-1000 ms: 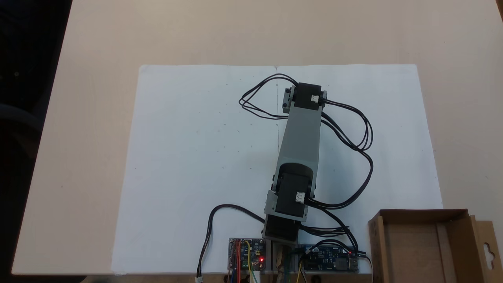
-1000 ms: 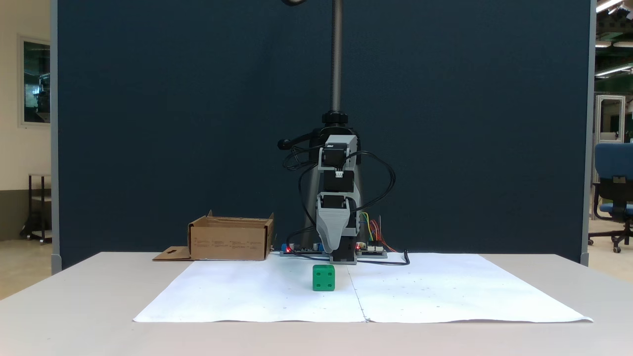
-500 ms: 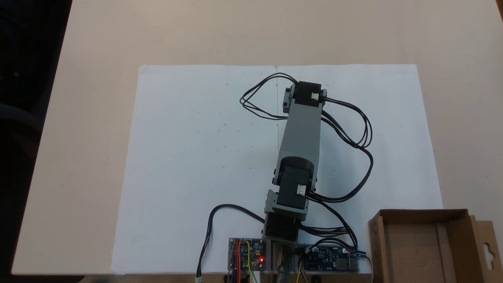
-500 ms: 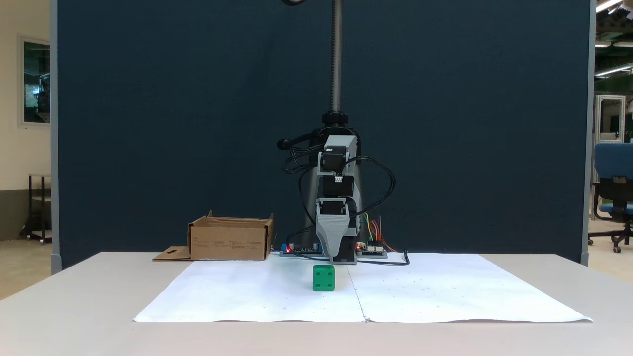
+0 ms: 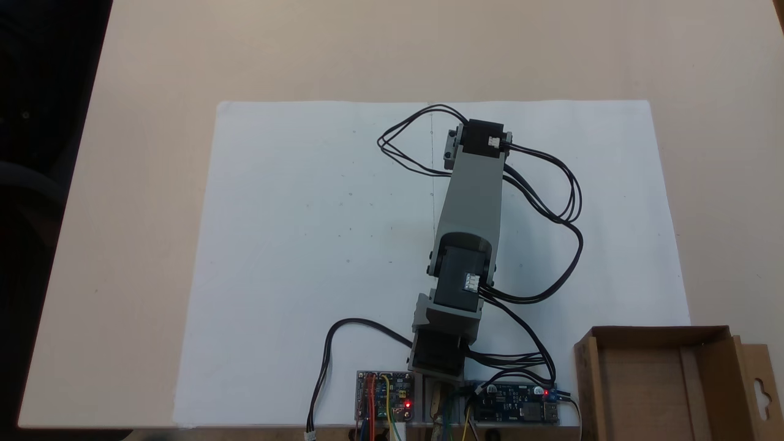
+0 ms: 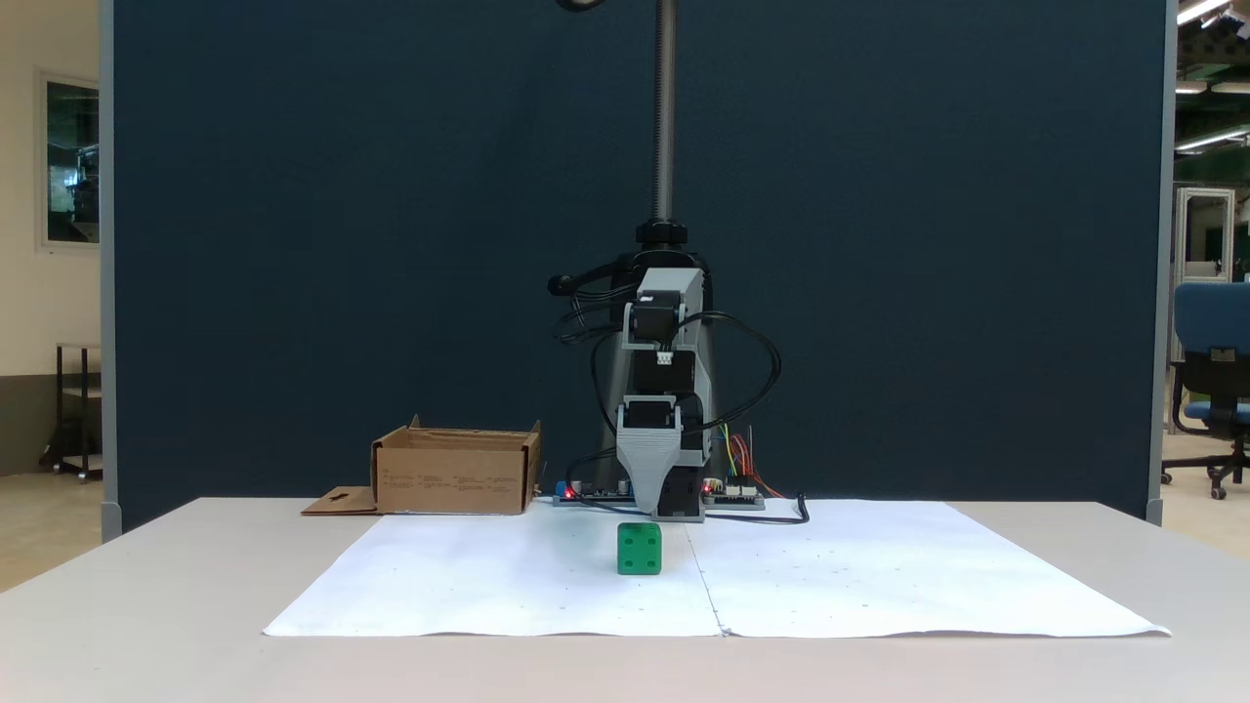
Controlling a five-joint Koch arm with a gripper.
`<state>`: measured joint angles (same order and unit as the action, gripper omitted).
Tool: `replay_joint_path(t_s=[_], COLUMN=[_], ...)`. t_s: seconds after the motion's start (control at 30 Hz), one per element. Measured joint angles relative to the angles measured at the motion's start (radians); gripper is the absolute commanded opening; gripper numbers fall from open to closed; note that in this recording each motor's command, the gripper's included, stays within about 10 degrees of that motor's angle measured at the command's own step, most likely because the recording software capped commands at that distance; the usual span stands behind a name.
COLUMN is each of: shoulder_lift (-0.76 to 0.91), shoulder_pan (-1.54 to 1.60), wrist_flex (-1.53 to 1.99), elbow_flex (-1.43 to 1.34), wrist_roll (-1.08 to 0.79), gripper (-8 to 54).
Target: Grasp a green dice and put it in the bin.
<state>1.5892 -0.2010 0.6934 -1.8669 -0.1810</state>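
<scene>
- Green plastic, a small stiff cube: that is the dice, sitting flat on the white paper close to the centre seam, in the front-facing fixed view.
- It stands alone and nothing touches it. My claw hangs above and behind it, well short of contact.
- From the front I see the claw only as one grey tapering wedge pointing down, so I cannot tell how far it is parted. It carries nothing that I can see.
- From above, my arm covers the spot where the dice should lie, so I cannot place the dice in that view.
- I judge the dice light and rigid. It should not give under the pads, and I expect no damage from a firm squeeze.
- The faces look smooth, with shallow pips, so it may be a little slippery. A hold on corners or edges could make it twist or pop out.
- I would take it on two opposite flat side faces, about mid-height, with the pads square to them.
- Its front face looks nearly square to the camera, so my jaws may need little turning.
- The bin is a cardboard box, open at the top, at the table edge beside my base, well apart from the dice.
- Its walls are low, so a modest lift should clear them.
</scene>
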Motion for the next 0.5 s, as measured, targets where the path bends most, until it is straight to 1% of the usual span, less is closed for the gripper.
replay_joint_path(t_s=[0.5], shoulder_lift=[-0.094], shoulder_pan=[-0.017], wrist_flex=[0.000], elbow_flex=[0.003], wrist_roll=[0.000], gripper=[40.1])
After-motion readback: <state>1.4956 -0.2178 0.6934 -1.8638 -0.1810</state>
